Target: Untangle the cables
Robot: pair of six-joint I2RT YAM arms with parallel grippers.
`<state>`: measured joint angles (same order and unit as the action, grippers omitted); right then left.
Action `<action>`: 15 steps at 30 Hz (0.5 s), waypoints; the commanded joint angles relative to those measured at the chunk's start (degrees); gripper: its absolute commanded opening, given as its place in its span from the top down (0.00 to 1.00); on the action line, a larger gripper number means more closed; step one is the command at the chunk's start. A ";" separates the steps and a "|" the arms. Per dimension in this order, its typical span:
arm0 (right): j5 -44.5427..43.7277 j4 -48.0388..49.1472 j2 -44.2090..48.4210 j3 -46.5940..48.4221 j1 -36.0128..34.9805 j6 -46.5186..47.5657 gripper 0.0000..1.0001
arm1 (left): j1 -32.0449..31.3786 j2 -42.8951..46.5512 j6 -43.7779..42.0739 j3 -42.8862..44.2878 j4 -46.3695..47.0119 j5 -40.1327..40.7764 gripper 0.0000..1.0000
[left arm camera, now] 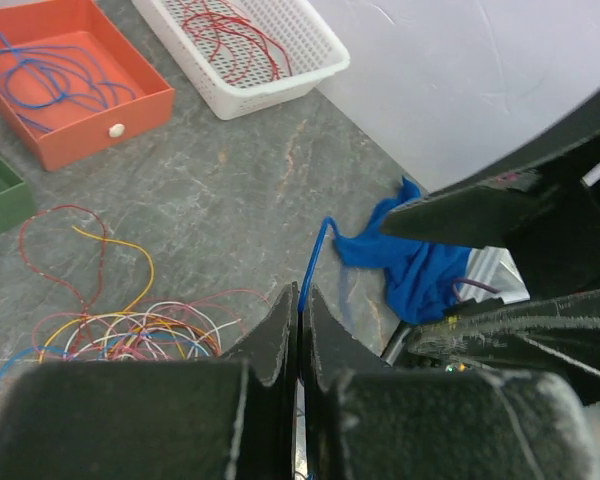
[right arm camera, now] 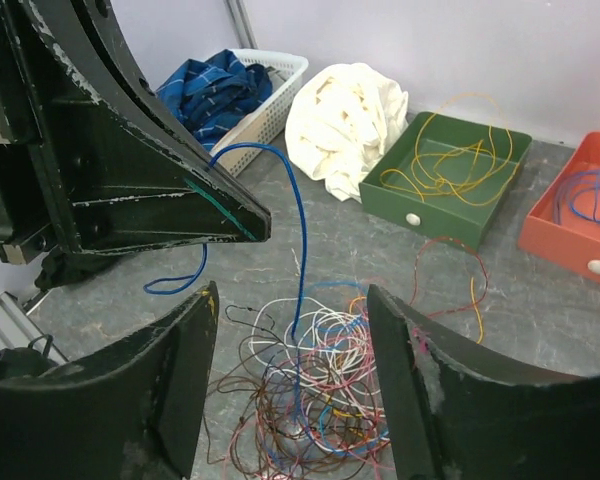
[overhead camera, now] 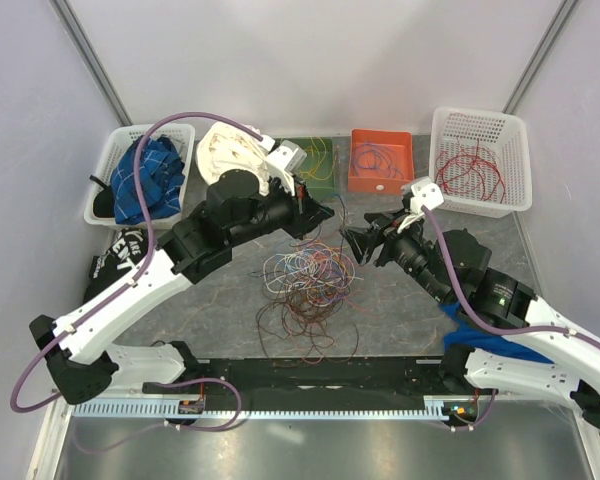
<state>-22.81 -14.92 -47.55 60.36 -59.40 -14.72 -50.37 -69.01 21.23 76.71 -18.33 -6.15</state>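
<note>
Plainly, the cables [overhead camera: 305,280] lie as one loose knot of coloured strands in the middle of the grey tabletop [overhead camera: 400,305], with brown loops trailing towards the black rail [overhead camera: 320,380] at the near edge. The left hand [left arm camera: 300,300] is closed tight on a single blue wire [right arm camera: 301,240], which arches up from its tips and drops back into the knot. The right hand [right arm camera: 292,290] faces it from close by with its fingers spread wide and nothing between them. The two hands are near each other but apart, above the far side of the knot.

Along the back stands a row of containers. A white basket [overhead camera: 105,170] holds a blue checked cloth [overhead camera: 145,180], and a crumpled white cloth [overhead camera: 230,150] sits just beside it. Then comes a green tray [right arm camera: 450,228] with yellow wires [right arm camera: 460,165], an orange tray [overhead camera: 365,185] with blue strands, and another white basket [overhead camera: 480,207] holding red wires [overhead camera: 470,165]. A black cloth with white lettering [overhead camera: 120,255] lies under the left arm, and a blue cloth [left arm camera: 410,265] is bunched by the right arm's base.

Bare tabletop shows between the knot and the trays, and to the right of the knot. White walls close in behind and at both sides.
</note>
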 commanded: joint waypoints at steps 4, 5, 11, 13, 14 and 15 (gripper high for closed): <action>1.80 4.98 0.18 -0.59 0.07 2.15 0.30 | 0.01 3.97 1.44 2.74 0.93 -3.51 0.98; 2.32 5.16 -0.61 -0.68 0.07 2.33 0.30 | 0.01 4.06 1.35 3.09 0.92 -4.21 0.98; 3.38 7.70 -3.60 -1.47 -0.02 2.59 0.32 | 0.01 4.41 0.91 4.33 0.57 -4.48 0.98; 3.82 9.28 -4.13 -1.65 0.07 2.68 0.33 | 0.01 4.68 0.83 4.24 0.40 -4.39 0.98; 3.65 9.73 -4.83 -1.73 0.07 2.77 0.34 | 0.01 4.76 0.83 4.15 0.48 -4.22 0.98; 3.39 10.17 -5.09 -1.82 -0.02 2.77 0.36 | 0.01 4.77 0.83 4.07 0.31 -4.13 0.98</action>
<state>-20.16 -9.39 -51.75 58.85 -59.40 -12.71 -50.37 -65.28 21.34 79.02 -18.33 -9.26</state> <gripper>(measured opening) 0.666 0.033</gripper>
